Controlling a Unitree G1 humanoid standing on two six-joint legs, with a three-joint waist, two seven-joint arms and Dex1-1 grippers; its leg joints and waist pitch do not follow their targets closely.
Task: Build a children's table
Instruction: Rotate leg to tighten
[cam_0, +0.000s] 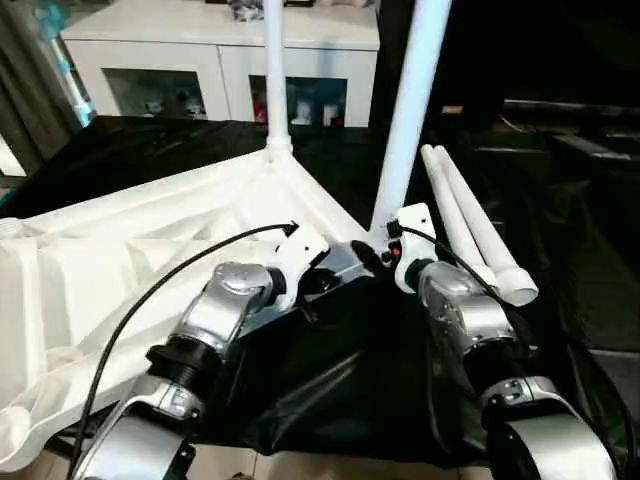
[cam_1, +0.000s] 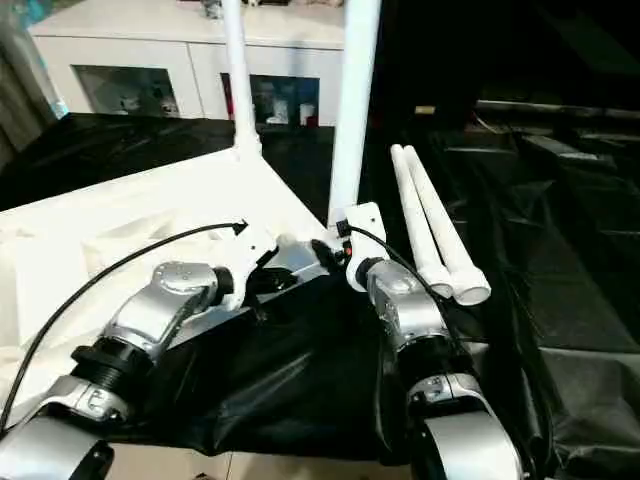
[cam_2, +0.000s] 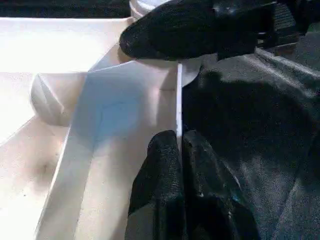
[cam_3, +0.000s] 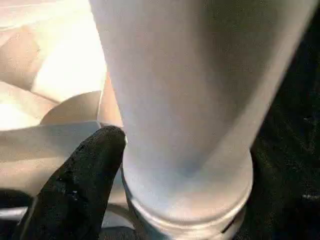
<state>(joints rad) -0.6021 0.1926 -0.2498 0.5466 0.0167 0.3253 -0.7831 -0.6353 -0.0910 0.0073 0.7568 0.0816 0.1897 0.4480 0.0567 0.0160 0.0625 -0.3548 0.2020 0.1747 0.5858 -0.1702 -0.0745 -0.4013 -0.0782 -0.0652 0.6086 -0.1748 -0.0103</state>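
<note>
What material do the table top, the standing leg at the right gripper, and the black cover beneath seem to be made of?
Table top: likely moulded plastic, smooth matte white, with thin ribs and a rounded socket.
Standing leg: apparently the same white plastic, a smooth tapering tube with a soft sheen.
Black cover: probably thin plastic sheet or coated fabric; it wrinkles and glints.

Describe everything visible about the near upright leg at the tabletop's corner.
The near upright leg is a smooth white plastic tube, widening toward its base, standing slightly tilted in the corner socket of the upturned tabletop. A ringed collar shows at its foot. The right gripper flanks its base, one black finger beside it.
</note>
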